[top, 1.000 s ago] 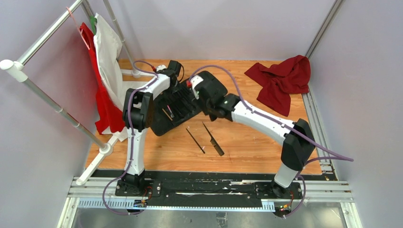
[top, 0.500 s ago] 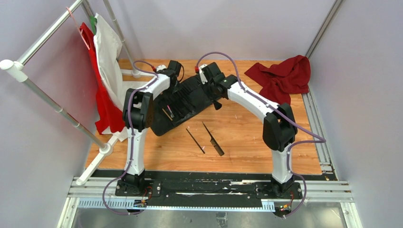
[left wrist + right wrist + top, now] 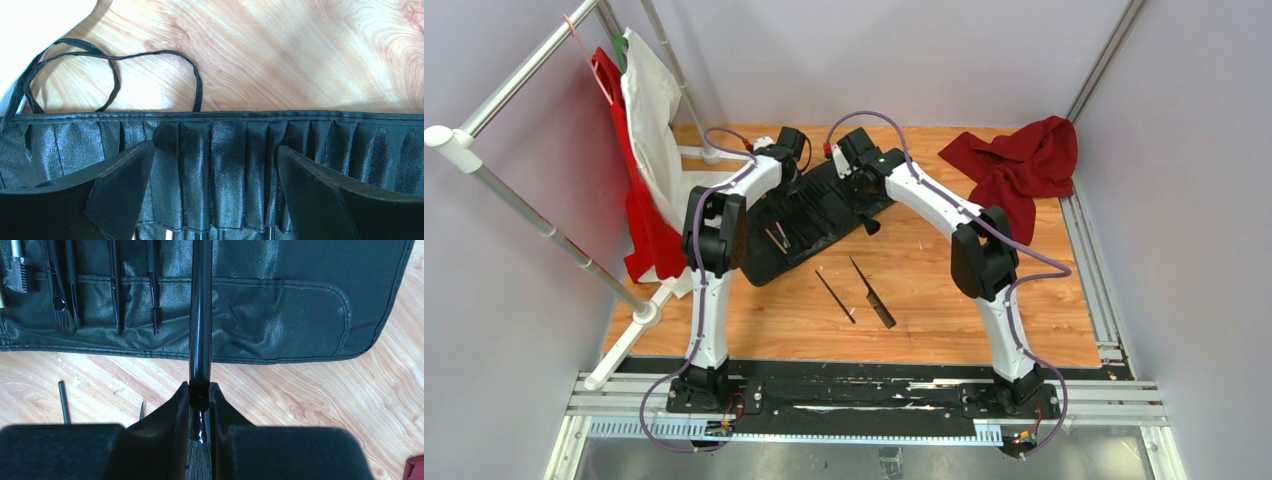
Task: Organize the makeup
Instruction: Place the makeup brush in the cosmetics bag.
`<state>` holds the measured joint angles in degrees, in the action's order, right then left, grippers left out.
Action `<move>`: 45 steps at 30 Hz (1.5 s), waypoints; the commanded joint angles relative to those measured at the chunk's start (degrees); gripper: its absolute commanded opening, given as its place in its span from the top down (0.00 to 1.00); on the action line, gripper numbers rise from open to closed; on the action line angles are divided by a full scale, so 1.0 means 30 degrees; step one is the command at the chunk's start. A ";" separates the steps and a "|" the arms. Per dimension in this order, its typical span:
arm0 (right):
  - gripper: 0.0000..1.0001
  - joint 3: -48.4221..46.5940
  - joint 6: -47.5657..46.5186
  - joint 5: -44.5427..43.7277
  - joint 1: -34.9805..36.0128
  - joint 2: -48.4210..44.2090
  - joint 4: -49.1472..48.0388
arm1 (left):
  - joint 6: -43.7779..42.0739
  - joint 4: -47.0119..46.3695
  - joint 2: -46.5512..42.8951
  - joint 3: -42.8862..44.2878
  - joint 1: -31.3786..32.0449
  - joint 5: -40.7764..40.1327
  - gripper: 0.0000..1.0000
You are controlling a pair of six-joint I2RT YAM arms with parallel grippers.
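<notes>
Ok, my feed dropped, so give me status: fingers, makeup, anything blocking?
Left fingers open over roll-up case. Right fingers shut on black-handled brush, handle over case. Comb and slim black tool loose on table. No obstruction seen.

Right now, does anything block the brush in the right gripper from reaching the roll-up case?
Nothing visible does. The brush held by the right gripper lies over the case; the stowed brushes sit off to one side.
</notes>
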<state>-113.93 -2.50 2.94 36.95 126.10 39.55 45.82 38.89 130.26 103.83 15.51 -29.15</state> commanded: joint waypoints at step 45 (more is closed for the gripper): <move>0.99 -0.4835 -0.0250 0.1873 -0.0588 0.4649 0.3134 | -0.0340 0.1656 0.0995 -0.0167 0.0104 0.0077 0.02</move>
<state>-125.97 -2.76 7.57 36.23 138.45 47.51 45.82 38.89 130.26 103.83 15.51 -29.15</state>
